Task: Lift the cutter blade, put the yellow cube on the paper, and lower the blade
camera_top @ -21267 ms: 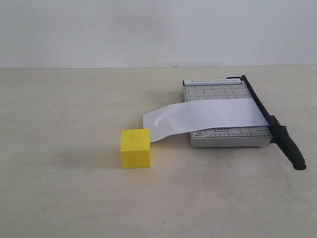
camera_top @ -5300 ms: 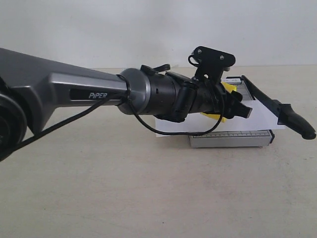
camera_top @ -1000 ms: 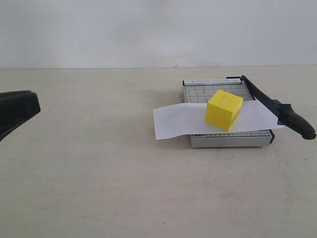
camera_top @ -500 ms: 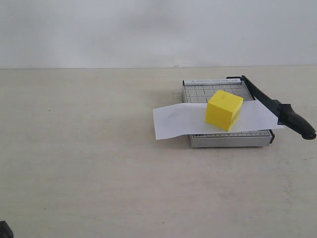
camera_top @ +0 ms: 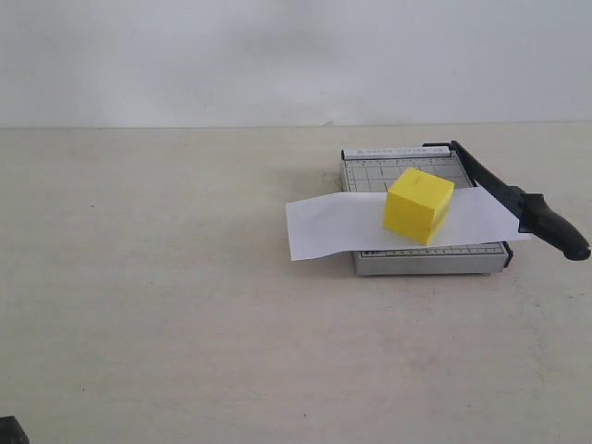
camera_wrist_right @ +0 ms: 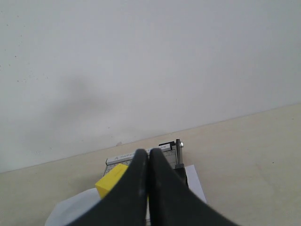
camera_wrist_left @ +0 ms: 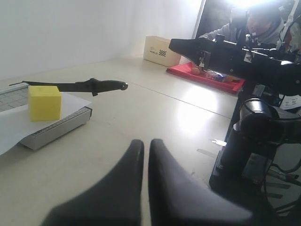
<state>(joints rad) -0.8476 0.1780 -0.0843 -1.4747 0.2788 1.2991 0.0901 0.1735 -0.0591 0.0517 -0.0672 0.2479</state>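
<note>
The yellow cube (camera_top: 418,204) rests on the white paper (camera_top: 328,225), which lies across the grey trimmer (camera_top: 430,261). The cutter blade (camera_top: 495,190) slants up from its hinge, and its thick handle (camera_top: 558,234) hangs off the trimmer's right side, clear of the table. In the left wrist view the cube (camera_wrist_left: 44,102) and blade (camera_wrist_left: 75,86) are far from my left gripper (camera_wrist_left: 143,143), which is shut and empty. My right gripper (camera_wrist_right: 148,153) is shut too, empty, with the cube (camera_wrist_right: 110,181) and trimmer (camera_wrist_right: 136,157) beyond its tips. Neither gripper's fingers show in the exterior view.
A small black piece (camera_top: 7,431) pokes in at the exterior view's lower left corner. In the left wrist view the other arm's base (camera_wrist_left: 254,136) stands on the table, with a cream box (camera_wrist_left: 161,50) and a red mat (camera_wrist_left: 211,77) behind it.
The dark left gripper that showed at the left edge a second ago has dropped almost out of the exterior view. Cube, paper and blade have not moved.
</note>
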